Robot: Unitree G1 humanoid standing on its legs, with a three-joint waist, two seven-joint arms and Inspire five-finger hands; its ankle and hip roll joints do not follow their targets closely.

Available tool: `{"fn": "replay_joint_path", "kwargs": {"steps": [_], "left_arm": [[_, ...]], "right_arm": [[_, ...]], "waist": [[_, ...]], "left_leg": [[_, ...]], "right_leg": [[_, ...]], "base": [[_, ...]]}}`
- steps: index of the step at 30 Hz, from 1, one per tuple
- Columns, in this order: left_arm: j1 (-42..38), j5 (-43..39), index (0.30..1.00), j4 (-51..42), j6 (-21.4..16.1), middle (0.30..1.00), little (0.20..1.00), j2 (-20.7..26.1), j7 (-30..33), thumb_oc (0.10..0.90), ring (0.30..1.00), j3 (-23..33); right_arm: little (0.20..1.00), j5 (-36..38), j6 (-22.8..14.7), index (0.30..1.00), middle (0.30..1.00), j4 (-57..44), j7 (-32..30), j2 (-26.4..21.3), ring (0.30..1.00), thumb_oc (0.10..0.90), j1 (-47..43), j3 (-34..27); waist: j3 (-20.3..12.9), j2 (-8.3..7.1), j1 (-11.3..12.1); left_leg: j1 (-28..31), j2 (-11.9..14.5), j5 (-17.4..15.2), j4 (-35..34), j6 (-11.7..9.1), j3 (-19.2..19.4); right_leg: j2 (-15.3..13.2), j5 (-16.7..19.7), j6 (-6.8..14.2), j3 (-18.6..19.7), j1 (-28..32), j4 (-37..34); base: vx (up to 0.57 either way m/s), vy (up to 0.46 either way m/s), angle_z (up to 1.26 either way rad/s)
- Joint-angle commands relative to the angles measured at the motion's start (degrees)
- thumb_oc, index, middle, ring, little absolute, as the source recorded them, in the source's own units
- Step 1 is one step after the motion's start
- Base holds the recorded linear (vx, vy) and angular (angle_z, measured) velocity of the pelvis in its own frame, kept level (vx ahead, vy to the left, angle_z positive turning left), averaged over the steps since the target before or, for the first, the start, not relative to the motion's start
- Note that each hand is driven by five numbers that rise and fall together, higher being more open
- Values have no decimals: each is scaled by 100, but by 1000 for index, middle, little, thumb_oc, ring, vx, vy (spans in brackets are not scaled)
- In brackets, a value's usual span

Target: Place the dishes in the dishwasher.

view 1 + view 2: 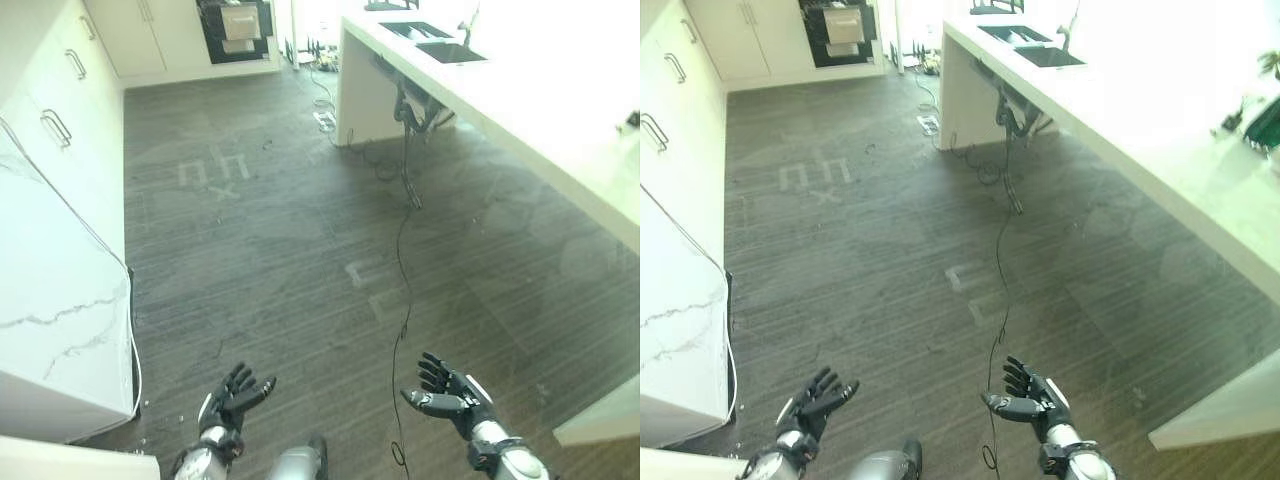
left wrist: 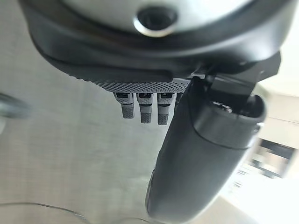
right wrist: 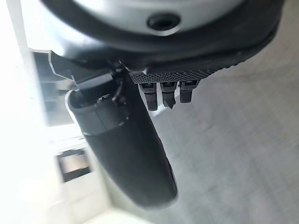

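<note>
Step in hand: I judge I'm in transit, before any pick-up; no dish is carried and nothing is within reach of either hand.

Left hand (image 1: 232, 398): lower left of the frame, fingers spread and relaxed, palm facing inward over the bare dark wood floor (image 1: 280, 260), holding nothing. Its wrist view shows straight fingers past the thumb with nothing between them.

Right hand (image 1: 448, 397): lower right of the frame, fingers loosely spread and slightly bent, empty. Its wrist view agrees.

Dishes: I can't pick out any plate or cup. The likeliest spot is the long white counter (image 1: 540, 120) running down the right side, with the sink (image 1: 435, 40) at its far end in the upper right. A green object (image 1: 1268, 122) sits at the right edge on that counter; I can't tell what it is.

Dishwasher: I can't identify it for certain. A dark-fronted appliance (image 1: 235, 30) sits at the top centre of the frame, between white cabinets (image 1: 70, 110) on the left and the counter.

Dishes relative to hands: wherever they are, well apart from both hands, up-frame and to the right.

Next move calls for: walking toward the counter and sink, minding the black cable (image 1: 405, 215) trailing across the floor from under the counter, then looking over the countertop to locate the dishes.
</note>
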Motion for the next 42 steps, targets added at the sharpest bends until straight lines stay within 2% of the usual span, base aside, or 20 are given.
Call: {"fn": "replay_joint_path", "kwargs": {"steps": [1, 2, 5, 7, 13, 15, 16, 18, 20, 21, 23, 25, 26, 27, 29, 33, 37, 39, 40, 42], "left_arm": [[21, -10, 900, -630, 85, 900, 900, 312, -58, 800, 900, 69], [80, 19, 900, -792, 158, 900, 900, 325, -186, 800, 900, 72], [152, 30, 900, -935, 162, 900, 900, 311, -335, 800, 900, -72], [204, 82, 900, -1086, 152, 900, 900, 272, -292, 800, 900, -149], [239, 5, 900, -1130, 69, 900, 900, 151, -208, 800, 900, -115], [337, -8, 900, -1305, 131, 900, 900, 108, -205, 800, 900, -99], [406, -5, 900, -1418, 147, 900, 900, 82, -166, 800, 900, -132], [499, -36, 900, -1530, 121, 900, 900, 6, -150, 800, 900, -135], [583, -31, 900, -1607, 62, 900, 900, -34, -168, 800, 900, -193], [569, -14, 900, -1605, 53, 900, 900, -18, -194, 800, 900, -200], [542, 9, 900, -1670, 121, 900, 900, 27, -199, 800, 900, -173], [595, 4, 900, -1745, 137, 900, 900, 48, -151, 800, 900, -168], [657, -15, 900, -1781, 127, 900, 900, 64, -127, 800, 900, -167], [737, -44, 900, -1837, 126, 900, 900, 44, -110, 800, 900, -163], [751, -38, 900, -1793, 43, 900, 900, 10, -187, 800, 900, -160], [457, -6, 900, -1660, 94, 900, 900, 81, -211, 800, 900, -88], [194, 66, 900, -1752, 172, 900, 900, 265, -240, 800, 900, -143], [79, 345, 900, -1947, 242, 900, 900, 430, -206, 800, 900, -282], [55, 422, 900, -2018, 250, 900, 900, 501, -181, 800, 900, -351], [60, 477, 900, -2139, 298, 900, 900, 538, -169, 800, 900, -387]], "right_arm": [[900, 249, -475, 900, 900, -365, 30, -261, 900, 800, -4, -282], [900, 343, -555, 900, 900, -389, 55, -288, 900, 800, 140, -379], [900, 373, -631, 900, 900, -398, 93, -299, 900, 800, 264, -538], [900, 347, -532, 900, 900, -499, 57, -302, 900, 800, 284, -582], [900, 365, -395, 900, 900, -522, 18, -435, 900, 800, 197, -577], [900, 290, -308, 900, 900, -689, 53, -574, 900, 800, 207, -606], [900, 249, -272, 900, 900, -771, 56, -650, 900, 800, 217, -639], [900, 249, -247, 900, 900, -869, 188, -808, 900, 800, 233, -738], [900, 234, -295, 900, 900, -907, 258, -918, 900, 800, 230, -823], [900, 251, -301, 900, 900, -927, 244, -939, 900, 800, 206, -840], [900, 323, -310, 900, 900, -1005, 217, -1012, 900, 800, 97, -787], [900, 290, -304, 900, 900, -1064, 234, -1008, 900, 800, 23, -731], [900, 222, -280, 900, 900, -1155, 224, -981, 900, 800, 3, -681], [900, 159, -234, 900, 900, -1314, 223, -971, 900, 800, 68, -642], [900, 21, -279, 900, 900, -1362, 217, -966, 900, 800, 93, -600], [900, 140, -193, 900, 900, -1362, 95, -941, 900, 800, -211, -431], [900, 211, -137, 900, 900, -1533, -1, -789, 900, 800, -241, -375], [900, 200, -139, 900, 900, -1599, -58, -654, 900, 800, -260, -339], [900, 215, -134, 900, 900, -1636, -43, -603, 900, 800, -270, -337], [900, 221, -120, 900, 900, -1685, -29, -570, 900, 800, -277, -319]], "waist": [[-48, -45, 0], [3, -214, -83], [9, -267, -257], [19, -310, -301], [-155, -482, -292], [-234, -416, -289], [-266, -440, -249], [-187, -574, -134], [-33, -609, -52], [5, -666, -13], [144, -683, 112], [132, -627, 134], [102, -388, 114], [-16, -214, 137], [-97, -120, 198], [-215, -105, 294], [-324, -161, 271], [-402, -167, 243], [-398, -100, 222], [-368, -28, 198]], "left_leg": [[-173, 163, -426, 200, -712, -286], [1, -12, -600, 200, -701, -224], [156, -211, -733, 200, -625, -371], [358, -308, -882, 200, -581, -434], [1068, -336, -1309, 200, -497, -401], [1527, -202, -1095, 200, -660, -276], [1795, -144, -273, 200, -859, -177], [1038, -164, 619, 1626, -1179, -80], [-40, 6, 743, 2910, -1277, 166], [-363, 86, 664, 2985, -1203, 271], [-405, 274, 481, 2183, -1089, 433], [-63, 377, 640, 526, -1135, 649], [-484, 654, 286, 200, -1180, 511], [-1015, 807, 121, 200, -1324, 115], [-1278, 882, 350, 200, -1450, -141], [-1221, 776, 215, 200, -1302, -122], [-1046, 502, 16, 200, -1028, -220], [-858, 213, -120, 200, -819, -442], [-735, 114, -195, 200, -726, -567], [-600, 24, -251, 200, -658, -692]], "right_leg": [[407, 997, 147, -412, 846, -3825], [246, 791, 272, -149, 178, -3825], [258, 754, 357, 297, -704, -3825], [228, 777, 384, 243, -1039, -3825], [215, 972, 334, 106, -410, -3825], [309, 860, 178, -11, -134, -3825], [362, 708, 54, 45, 49, -3825], [330, 445, -139, 131, 391, -3825], [356, 325, -295, 131, 752, -3825], [318, 287, -312, 111, 830, -3825], [406, 45, -330, 130, 1098, -3825], [500, -101, -260, 186, 1176, -3825], [759, -204, -192, 241, 1206, -3825], [927, -318, -153, 301, 1243, -3825], [1054, -455, -198, 381, 1363, -3825], [795, -758, -14, 349, 1918, -3825], [552, -301, 229, 296, 2124, -3825], [428, 745, 392, 150, 2350, -3825], [428, 1196, 425, 104, 2301, -3269], [432, 1369, 400, 147, 1913, -2520]], "base": [[522, -203, 87], [475, -213, 102], [388, -155, 50], [430, -183, 68], [460, -251, 39], [480, -237, 33], [373, -235, 2], [288, -238, -3], [190, -182, -36], [214, -150, -65], [257, -52, -42], [294, 110, -29], [393, 274, -39], [435, 304, -32], [339, 218, -38], [385, 267, -46], [260, 190, -36], [433, 288, -1], [287, 225, 33], [203, 204, 34]]}}
